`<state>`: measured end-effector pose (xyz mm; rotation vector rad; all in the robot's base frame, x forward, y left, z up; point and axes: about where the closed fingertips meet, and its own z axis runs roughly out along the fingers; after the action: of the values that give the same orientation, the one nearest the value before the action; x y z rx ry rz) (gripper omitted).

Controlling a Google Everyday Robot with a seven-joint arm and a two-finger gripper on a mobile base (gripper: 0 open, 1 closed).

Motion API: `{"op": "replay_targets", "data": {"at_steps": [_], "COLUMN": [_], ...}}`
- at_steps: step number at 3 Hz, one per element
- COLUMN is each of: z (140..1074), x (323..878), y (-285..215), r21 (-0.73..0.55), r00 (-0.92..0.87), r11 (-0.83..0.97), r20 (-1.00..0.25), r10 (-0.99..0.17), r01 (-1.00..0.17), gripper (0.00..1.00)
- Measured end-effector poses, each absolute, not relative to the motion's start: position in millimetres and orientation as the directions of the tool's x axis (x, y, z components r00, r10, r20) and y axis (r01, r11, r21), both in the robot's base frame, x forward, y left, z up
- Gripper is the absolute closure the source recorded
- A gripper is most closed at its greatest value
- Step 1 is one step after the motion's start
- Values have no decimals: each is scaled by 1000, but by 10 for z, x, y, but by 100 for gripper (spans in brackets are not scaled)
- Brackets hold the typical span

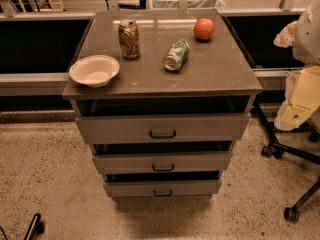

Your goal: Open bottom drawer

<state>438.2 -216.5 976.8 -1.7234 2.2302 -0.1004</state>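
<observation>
- You have the cabinet in the middle of the view, its flat grey-brown top reaching to a railing behind it
- On that top you'll see a pale bowl at the front left edge, an upright can behind it, a green can lying on its side near the middle, and an orange fruit at the back right
- The bottom drawer is the lowest of the three fronts, just above the floor, with its small dark handle at the centre and a dark gap above it
- The gripper sits at the right edge, level with the cabinet top and well apart from the drawers; it is open
- The floor is speckled and pale; a chair base with casters stands at the lower right
</observation>
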Motion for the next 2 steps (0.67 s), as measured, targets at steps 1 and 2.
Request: {"op": "replay_targets", "data": {"at_steps": [1, 2], "z": [9768, 9670], "x": [4382, 4372], "y": [-2165, -2079], "r21": [-248, -275], "r00": [-221, -165], "r11": [270, 216], "r20": [-207, -197], "r10": [-953, -967], "r01": [-930, -937], "gripper": [0, 0]}}
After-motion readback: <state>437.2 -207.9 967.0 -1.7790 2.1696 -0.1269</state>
